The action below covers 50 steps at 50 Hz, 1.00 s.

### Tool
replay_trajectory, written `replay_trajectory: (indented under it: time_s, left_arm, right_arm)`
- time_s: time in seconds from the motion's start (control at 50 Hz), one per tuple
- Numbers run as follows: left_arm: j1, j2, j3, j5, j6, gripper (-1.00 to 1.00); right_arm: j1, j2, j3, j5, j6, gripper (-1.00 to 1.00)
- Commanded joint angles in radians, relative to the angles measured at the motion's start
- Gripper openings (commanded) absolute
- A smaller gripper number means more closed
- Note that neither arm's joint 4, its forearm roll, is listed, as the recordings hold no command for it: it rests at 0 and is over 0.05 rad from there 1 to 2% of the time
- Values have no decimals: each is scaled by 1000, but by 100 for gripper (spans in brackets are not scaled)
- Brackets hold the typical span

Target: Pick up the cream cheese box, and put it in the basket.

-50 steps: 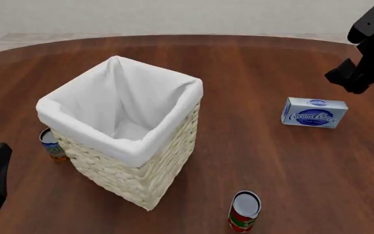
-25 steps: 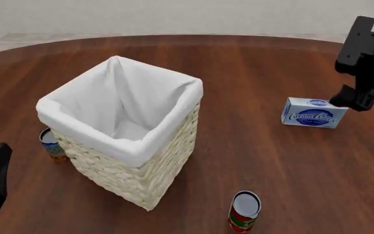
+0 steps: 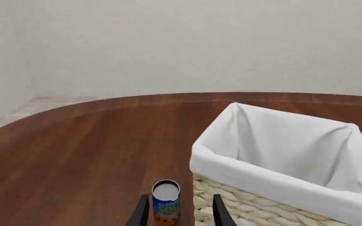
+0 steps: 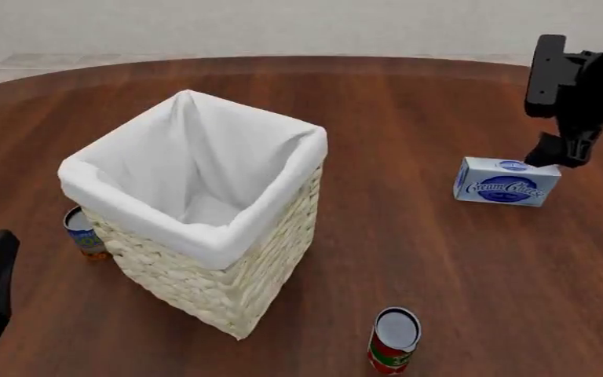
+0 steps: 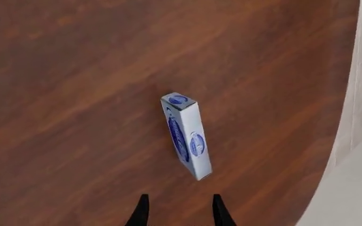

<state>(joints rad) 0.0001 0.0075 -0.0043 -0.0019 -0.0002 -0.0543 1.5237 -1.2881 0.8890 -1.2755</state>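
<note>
While the right gripper (image 5: 176,209) hangs above the cream cheese box (image 4: 507,181), fingers parted and empty, the box stands on edge, well right of the basket (image 4: 205,236). A skewed descent (fingers off its narrow faces) could topple it. Left gripper (image 3: 179,214) idles open.

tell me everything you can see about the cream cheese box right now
The cream cheese box is a small flat rectangular carton, pale blue-white, looking like printed cardboard, with a dark blue oval label reading "Cream Cheese" in white script on its broad face and smaller blue marks on its narrow faces. It stands on a long narrow side on the wooden table, closed and undamaged, well to the right of the basket. The right claw hovers just above its far right end, fingers apart; nothing but the table touches it.
</note>
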Motion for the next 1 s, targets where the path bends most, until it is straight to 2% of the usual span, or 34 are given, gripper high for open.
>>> replay_trajectory:
  time_s: [0.02,0.06,0.1,0.2,0.22,0.24,0.28,0.32,0.34,0.4,0.44,0.58,0.76,1.0]
  left_arm:
    - [0,0,0,0,0,100]
    - [0,0,0,0,0,100]
    - [0,0,0,0,0,100]
    - [0,0,0,0,0,100]
    - [0,0,0,0,0,100]
    - [0,0,0,0,0,100]
    - [0,0,0,0,0,100]
    - [0,0,0,0,0,100]
    - [0,0,0,0,0,100]
    - [0,0,0,0,0,100]
    - [0,0,0,0,0,100]
    - [0,0,0,0,0,100]
    - [0,0,0,0,0,100]
    - [0,0,0,0,0,100]
  right_arm:
    - [-42,67,-21,-7,-108,100]
    - [-38,55,12,-38,-144,100]
    - [-48,74,4,-36,-146,100]
    - [-61,86,12,-72,-189,100]
    - [-67,89,17,-82,-205,100]
    - [-101,93,35,-127,-260,100]
    - [-107,98,37,-143,-276,100]
    - [-97,126,9,-143,-262,100]
    - [-105,126,25,-146,-282,100]
    - [-95,141,6,-138,-268,100]
    - [-106,160,2,-156,-297,100]
    - [-83,220,-64,-169,-279,100]
    - [-50,279,-137,-137,-237,100]
    - [-2,322,-158,-124,-192,100]
